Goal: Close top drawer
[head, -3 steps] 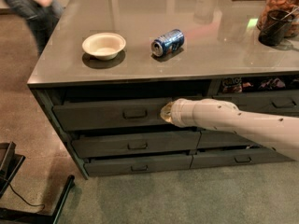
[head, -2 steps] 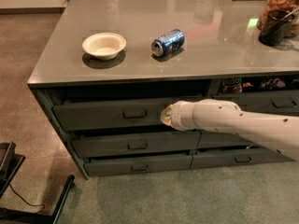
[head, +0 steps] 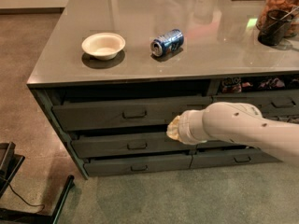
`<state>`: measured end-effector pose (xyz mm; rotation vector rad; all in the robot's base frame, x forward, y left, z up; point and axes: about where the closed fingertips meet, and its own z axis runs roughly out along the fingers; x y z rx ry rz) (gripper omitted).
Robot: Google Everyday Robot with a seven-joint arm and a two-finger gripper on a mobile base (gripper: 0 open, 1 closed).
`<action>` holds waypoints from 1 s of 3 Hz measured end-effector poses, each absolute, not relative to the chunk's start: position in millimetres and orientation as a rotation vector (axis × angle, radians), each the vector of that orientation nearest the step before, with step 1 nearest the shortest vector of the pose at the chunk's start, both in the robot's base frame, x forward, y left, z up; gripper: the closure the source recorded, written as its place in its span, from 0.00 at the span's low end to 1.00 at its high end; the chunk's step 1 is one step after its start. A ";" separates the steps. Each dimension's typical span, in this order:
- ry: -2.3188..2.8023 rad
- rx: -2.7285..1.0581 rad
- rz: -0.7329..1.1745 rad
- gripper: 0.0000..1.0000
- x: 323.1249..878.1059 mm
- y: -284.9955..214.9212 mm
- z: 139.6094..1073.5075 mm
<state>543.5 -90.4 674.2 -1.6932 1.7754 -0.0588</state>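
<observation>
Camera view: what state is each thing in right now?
Top drawer: partly open, dark gap above its front.
Claw: at the top drawer's front, lower right of its handle.
Can: lying on its side on the counter.
Bowl: upright, empty.
Snack drawer: partly open, packets showing.

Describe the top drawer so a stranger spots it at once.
Under the grey counter, beneath the bowl, the top drawer is the uppermost front, a dark gap above it. It is taller than the two slimmer fronts below, and the gripper sits at its lower edge, right of its handle.
</observation>
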 end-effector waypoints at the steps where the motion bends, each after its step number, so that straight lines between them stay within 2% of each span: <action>1: 1.773 -1.706 -0.067 0.81 538.9 -90.7 682.3; 3: 1.773 -1.706 -0.067 0.35 538.9 -90.7 682.4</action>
